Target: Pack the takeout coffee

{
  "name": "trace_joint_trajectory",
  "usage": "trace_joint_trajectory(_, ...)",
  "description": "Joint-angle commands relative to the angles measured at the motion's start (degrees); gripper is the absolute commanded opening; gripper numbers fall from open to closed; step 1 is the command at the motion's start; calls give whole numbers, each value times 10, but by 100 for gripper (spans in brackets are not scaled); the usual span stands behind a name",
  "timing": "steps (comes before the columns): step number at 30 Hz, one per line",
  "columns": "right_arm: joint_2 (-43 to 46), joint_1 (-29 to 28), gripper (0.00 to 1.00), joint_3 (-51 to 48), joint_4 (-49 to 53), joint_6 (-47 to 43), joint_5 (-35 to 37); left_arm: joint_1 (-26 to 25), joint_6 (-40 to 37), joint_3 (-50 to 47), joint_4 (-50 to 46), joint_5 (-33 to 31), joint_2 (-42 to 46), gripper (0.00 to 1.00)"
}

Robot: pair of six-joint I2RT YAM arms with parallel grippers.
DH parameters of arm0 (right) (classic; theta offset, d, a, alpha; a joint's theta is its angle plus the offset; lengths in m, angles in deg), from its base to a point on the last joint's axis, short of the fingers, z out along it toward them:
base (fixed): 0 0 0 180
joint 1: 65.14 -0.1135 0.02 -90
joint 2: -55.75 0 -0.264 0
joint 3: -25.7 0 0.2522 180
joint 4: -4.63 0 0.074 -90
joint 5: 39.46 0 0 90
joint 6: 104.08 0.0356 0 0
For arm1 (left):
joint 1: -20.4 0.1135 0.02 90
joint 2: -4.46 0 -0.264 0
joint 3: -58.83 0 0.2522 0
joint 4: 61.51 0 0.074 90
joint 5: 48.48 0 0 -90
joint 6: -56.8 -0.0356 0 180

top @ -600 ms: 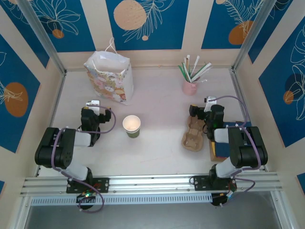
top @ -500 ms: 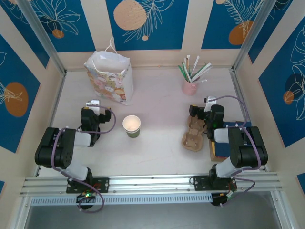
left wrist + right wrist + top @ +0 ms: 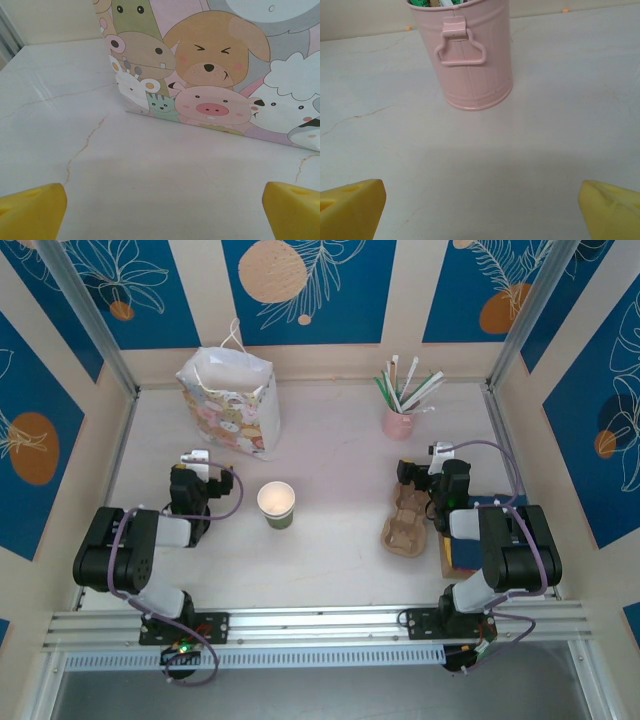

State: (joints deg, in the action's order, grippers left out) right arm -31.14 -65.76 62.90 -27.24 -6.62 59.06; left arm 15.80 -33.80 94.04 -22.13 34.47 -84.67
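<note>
The takeout coffee, a dark-green paper cup (image 3: 276, 505), white inside and with no lid, stands upright mid-table between the arms. The gift bag (image 3: 228, 400) with cartoon animals stands open at the back left; its printed side (image 3: 210, 70) faces my left gripper. My left gripper (image 3: 195, 465) rests low, left of the cup, open, its yellow fingertips (image 3: 30, 212) far apart over bare table. My right gripper (image 3: 430, 465) is also open with nothing between its fingertips (image 3: 615, 210), pointing at the pink bucket.
A pink metal bucket (image 3: 399, 422) (image 3: 470, 55) of straws and stirrers stands at the back right. A brown cardboard cup carrier (image 3: 405, 523) lies left of the right arm. A flat blue-and-brown object (image 3: 458, 555) lies under that arm. Walls enclose the table.
</note>
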Motion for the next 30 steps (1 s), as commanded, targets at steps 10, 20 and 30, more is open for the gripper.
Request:
trace_joint_trajectory(10,-2,4,99,2,-8,-10,-10,7,-12,-3,11,11,-4,100)
trace_joint_trajectory(20,-2,4,99,2,-8,-10,-11,8,-10,-3,11,12,-4,100)
trace_joint_trajectory(30,83,4,99,43,143,13,20,7,15,44,-186,-53,126,100)
